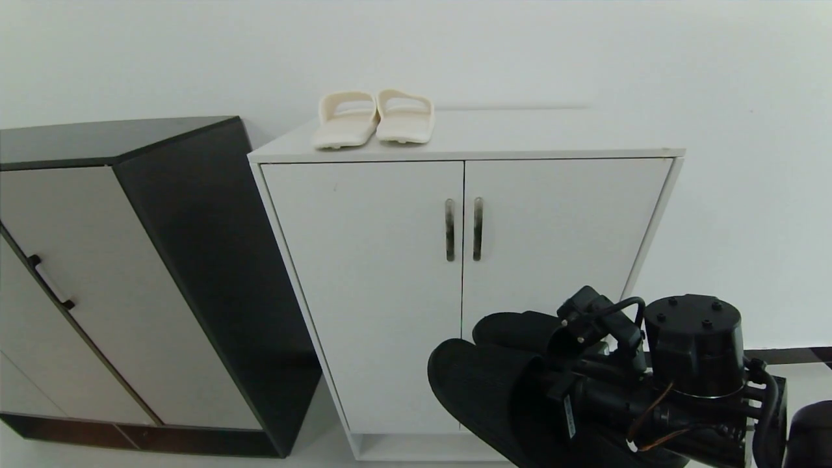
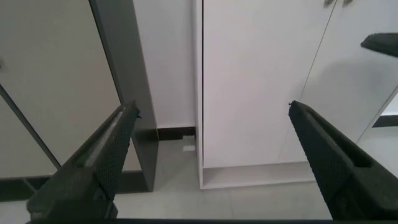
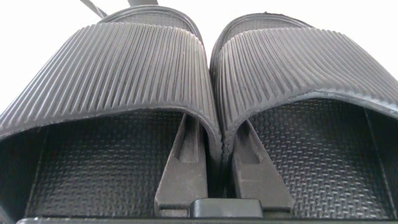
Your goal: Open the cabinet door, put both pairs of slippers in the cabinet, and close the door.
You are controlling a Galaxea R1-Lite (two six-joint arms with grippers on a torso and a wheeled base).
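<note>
Head view: I see the white cabinet (image 1: 377, 292) standing against the wall. Both of its doors (image 1: 559, 234) are shut, and the two vertical handles (image 1: 449, 229) sit side by side at the middle seam. The cream slippers (image 1: 374, 118) lie as a pair, touching each other, on the cabinet's top. They are towards its left edge, toes to the wall and heels near the front edge. A dark cabinet (image 1: 195, 260) stands just beside the white one's left side.

The black slippers (image 1: 494, 377) hang in the air low in front of the right door, apart from it, carried by the right gripper (image 3: 217, 165).

Right wrist view: the two black slippers sit side by side, straps up. One of my gripper's fingers (image 3: 183, 168) lies inside each slipper, and the fingers are clamped together on the two adjoining inner walls.

Left wrist view: the left gripper (image 2: 212, 107) hovers low over the floor (image 2: 186, 193). It faces the white cabinet's lower left front corner and the gap to the dark cabinet. Its fingers stand wide apart, touching neither cabinet.
</note>
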